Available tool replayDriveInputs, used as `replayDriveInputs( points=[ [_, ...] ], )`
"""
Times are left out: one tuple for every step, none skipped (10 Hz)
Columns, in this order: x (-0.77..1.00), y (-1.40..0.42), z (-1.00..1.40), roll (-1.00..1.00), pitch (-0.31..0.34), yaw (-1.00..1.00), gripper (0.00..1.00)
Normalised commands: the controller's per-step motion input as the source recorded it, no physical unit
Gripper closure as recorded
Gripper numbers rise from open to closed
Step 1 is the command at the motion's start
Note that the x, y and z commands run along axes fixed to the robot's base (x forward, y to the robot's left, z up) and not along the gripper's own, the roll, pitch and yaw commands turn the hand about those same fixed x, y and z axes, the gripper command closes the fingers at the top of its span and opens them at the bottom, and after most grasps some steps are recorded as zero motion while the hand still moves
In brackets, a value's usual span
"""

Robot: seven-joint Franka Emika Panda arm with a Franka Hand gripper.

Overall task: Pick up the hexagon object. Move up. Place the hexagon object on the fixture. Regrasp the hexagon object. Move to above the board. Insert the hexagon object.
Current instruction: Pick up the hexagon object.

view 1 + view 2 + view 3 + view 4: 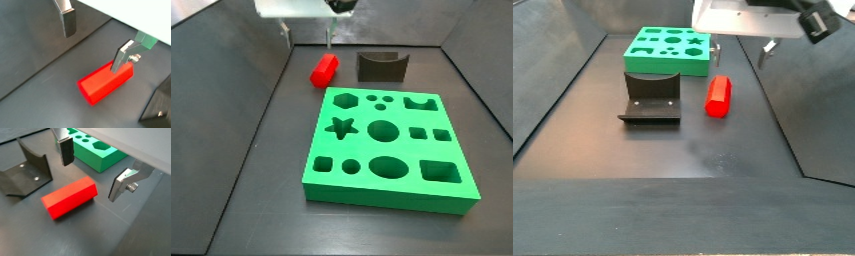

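Observation:
The red hexagon object (103,84) (69,199) lies flat on the dark floor beside the fixture (381,66) (649,100), shown in both side views (326,70) (718,96). My gripper (93,42) (92,170) hangs open above it, a little off to one side, with nothing between the fingers. In both side views the gripper (310,38) (744,55) sits well clear of the floor. The green board (392,150) (671,50) with its cut-out holes lies past the fixture, and a corner of it shows in a wrist view (97,153).
Dark sloping walls (225,110) (553,90) close in the floor on both sides. The fixture (23,173) stands beside the hexagon object, off the board's near edge.

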Motion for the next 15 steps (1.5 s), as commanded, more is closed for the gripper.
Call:
replayDriveInputs(
  points=[
    [0.17,-0.18,-0.57,-0.14,-0.197,0.0,0.0],
    [0.16,-0.08,-0.52,-0.13,-0.194,0.0,0.0],
    [0.2,-0.04,-0.54,-0.06,-0.149,0.0,0.0],
    [0.11,-0.03,-0.43,-0.09,-0.16,-0.03,0.0],
    [0.15,-0.06,-0.36,-0.1,-0.153,-0.04,0.0],
    [0.09,-0.05,-0.43,-0.08,-0.16,-0.01,0.0],
    [0.04,-0.02,-0.5,-0.06,-0.157,0.0,0.0],
    [0.0,-0.02,-0.45,-0.11,-0.189,-0.03,0.0],
    [0.0,-0.03,-0.44,-0.11,-0.189,-0.01,0.0],
    [0.0,-0.05,-0.41,-0.12,-0.194,-0.03,0.0],
    [0.08,-0.11,-0.56,-0.14,-0.237,-0.01,0.0],
    [0.0,-0.05,-0.46,-0.16,-0.241,0.0,0.0],
    [0.01,0.0,0.0,0.01,0.033,0.0,0.0],
    [0.0,0.0,0.0,0.01,0.0,0.0,0.0],
    [0.0,0.0,0.0,0.0,0.0,0.0,0.0]
  ],
)
